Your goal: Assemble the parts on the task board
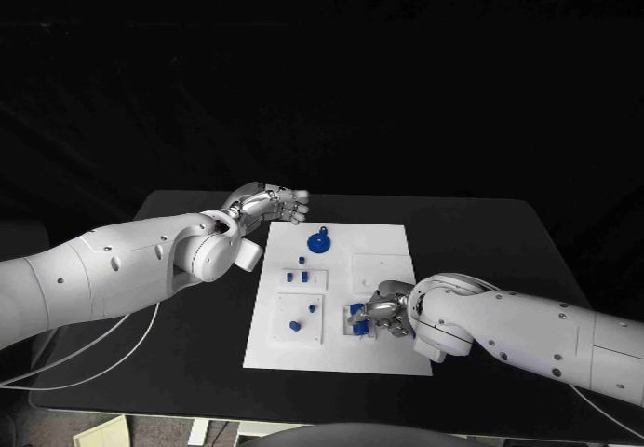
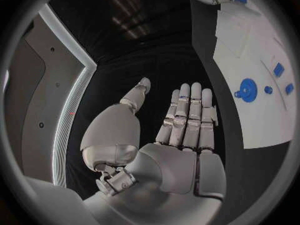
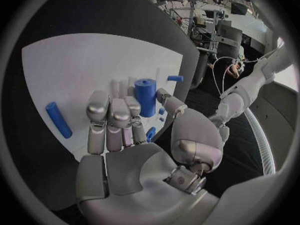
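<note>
Nearest the head camera, the right arm enters from the right edge and ends in the right robot hand [image 1: 385, 312], which rests over the near right part of the white task board [image 1: 389, 237]. Blue parts show at its fingers in the head view. In the right wrist view the right robot hand [image 3: 128, 135] has its fingers side by side and curled, with a short upright blue cylinder [image 3: 145, 97] just beyond the fingertips and beside the thumb. Whether the fingers actually grip this cylinder cannot be told. A long blue peg [image 3: 59, 119] lies flat on the board to one side of the hand, apart from it, and a small blue piece [image 3: 175, 78] lies farther off near the board's edge.

The task board lies in the middle of the black counter [image 1: 188, 354]. On it, a round blue disc part [image 1: 319, 242] sits toward the far side, two small blue parts [image 1: 298, 276] stand in a raised oblong plate near the centre, and two more small blue pieces [image 1: 303, 316] sit in a square plate nearer the camera.

The left robot hand [image 1: 269, 201] hovers at the far left corner of the board. In the left wrist view the left robot hand [image 2: 181, 130] is spread flat, fingers straight, thumb apart, holding nothing, with the disc part [image 2: 248, 90] on the board beside it.
</note>
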